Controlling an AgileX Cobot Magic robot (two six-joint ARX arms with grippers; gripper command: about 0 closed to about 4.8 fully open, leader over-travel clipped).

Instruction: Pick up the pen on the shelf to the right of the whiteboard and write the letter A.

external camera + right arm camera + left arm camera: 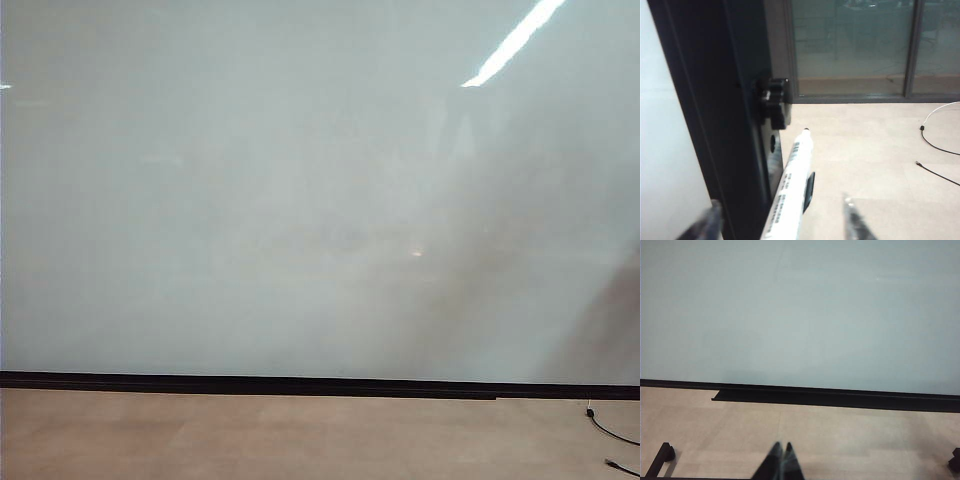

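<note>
The whiteboard (300, 200) fills the exterior view, unmarked, above the tan floor (250, 435). The left claw (782, 462) points at the board's lower edge, fingertips pressed together, holding nothing. The right claw (782, 217) stands open around the pen (791, 187), beside the board's black frame (715, 100); its fingers are apart from the barrel.

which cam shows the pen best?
Right wrist view: the pen fills the foreground between the right end effector's open fingers, tip and lettering visible. The exterior and left wrist views show only the whiteboard, no pen.
</note>
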